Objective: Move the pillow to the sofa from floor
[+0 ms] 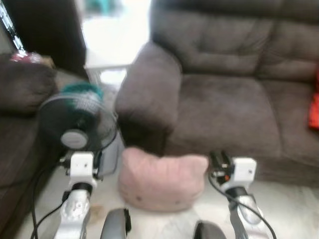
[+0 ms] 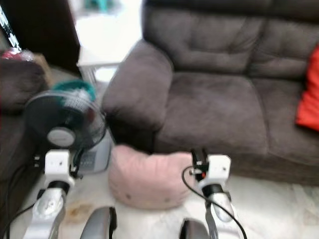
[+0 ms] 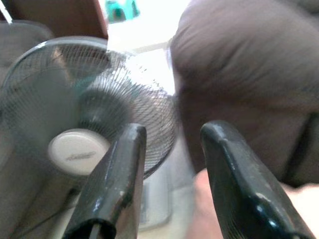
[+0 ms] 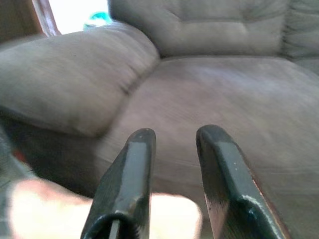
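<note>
Head views blurred. Pink pillow (image 1: pixel 162 180) lies on the pale floor (image 1: pixel 284 209), at 6 o'clock from the sofa (image 1: pixel 224 107) armrest (image 1: pixel 149 89) — its far edge is close against the sofa base, though contact cannot be confirmed through the blur. Sofa is dark brown with tufted back cushions; a red cushion (image 2: pixel 310 94) sits at its 3 o'clock end. Fan (image 1: pixel 77 124), dark grille with a pale hub, stands at 9 o'clock from the pillow, beside the armrest; a second dark seat (image 1: pixel 20 114) lies at 9 o'clock from the fan. Bright doorway (image 1: pixel 114 30) at 12 o'clock, beyond the armrest. Left gripper (image 3: pixel 172 149): in the left wrist view the two black fingers (image 3: pixel 122 179) stand apart with a clear gap, nothing between them, pointing toward the gap between fan grille and armrest; a pale pink patch, probably the pillow, shows at the frame edge past the fingers. In the head view the left arm (image 1: pixel 79 194) is raised at 7 o'clock, in front of the fan. Right gripper (image 4: pixel 174 144): fingers likewise parted, holding nothing — aimed at the seat cushion (image 4: pixel 224 94), with blurred pale pink below the tips. Right arm (image 1: pixel 239 189) is up at 5 o'clock, just at 3 o'clock of the pillow, not touching it as far as the blur allows. Pillow not on the sofa.
</note>
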Tool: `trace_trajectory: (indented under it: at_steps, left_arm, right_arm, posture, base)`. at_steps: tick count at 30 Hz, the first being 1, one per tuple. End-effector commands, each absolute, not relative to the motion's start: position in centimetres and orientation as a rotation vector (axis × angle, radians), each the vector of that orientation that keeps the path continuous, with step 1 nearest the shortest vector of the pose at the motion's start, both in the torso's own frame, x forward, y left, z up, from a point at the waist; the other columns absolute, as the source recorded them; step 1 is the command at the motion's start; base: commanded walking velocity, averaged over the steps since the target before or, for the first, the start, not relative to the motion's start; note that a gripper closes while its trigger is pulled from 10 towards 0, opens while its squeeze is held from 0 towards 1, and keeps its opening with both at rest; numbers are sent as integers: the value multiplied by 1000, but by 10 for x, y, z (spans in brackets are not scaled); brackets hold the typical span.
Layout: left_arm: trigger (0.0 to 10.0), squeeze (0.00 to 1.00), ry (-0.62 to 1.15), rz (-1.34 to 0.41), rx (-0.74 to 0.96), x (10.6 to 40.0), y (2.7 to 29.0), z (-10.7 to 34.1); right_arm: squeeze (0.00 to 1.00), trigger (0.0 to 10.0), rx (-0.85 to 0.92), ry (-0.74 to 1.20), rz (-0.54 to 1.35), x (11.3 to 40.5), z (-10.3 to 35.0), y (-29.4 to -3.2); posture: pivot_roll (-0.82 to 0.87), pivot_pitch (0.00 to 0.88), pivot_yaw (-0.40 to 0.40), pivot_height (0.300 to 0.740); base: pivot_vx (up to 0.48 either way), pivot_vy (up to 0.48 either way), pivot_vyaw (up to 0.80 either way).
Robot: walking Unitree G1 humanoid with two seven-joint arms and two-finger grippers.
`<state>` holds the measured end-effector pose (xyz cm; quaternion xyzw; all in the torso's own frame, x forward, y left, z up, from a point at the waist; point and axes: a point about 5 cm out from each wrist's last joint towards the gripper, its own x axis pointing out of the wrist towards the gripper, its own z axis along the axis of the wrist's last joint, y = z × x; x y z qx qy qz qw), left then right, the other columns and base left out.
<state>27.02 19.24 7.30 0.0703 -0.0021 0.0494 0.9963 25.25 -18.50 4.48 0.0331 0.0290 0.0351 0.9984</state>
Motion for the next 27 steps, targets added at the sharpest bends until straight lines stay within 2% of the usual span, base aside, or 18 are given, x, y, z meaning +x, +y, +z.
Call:
trace_trajectory:
  at_steps: [1, 27]
  left_arm:
    - [10000, 0, 24, 94, 146, 267, 194, 68]
    - [10000, 0, 43, 69, 140, 266, 192, 63]
  right_arm:
    - [0, 10000, 64, 56, 65, 253, 45, -185]
    - [0, 10000, 87, 58, 56, 253, 45, -185]
  posture:
    - [87, 50, -17, 563]
    - [87, 51, -19, 563]
  base:
    - [270, 0, 0]
    - [272, 0, 34]
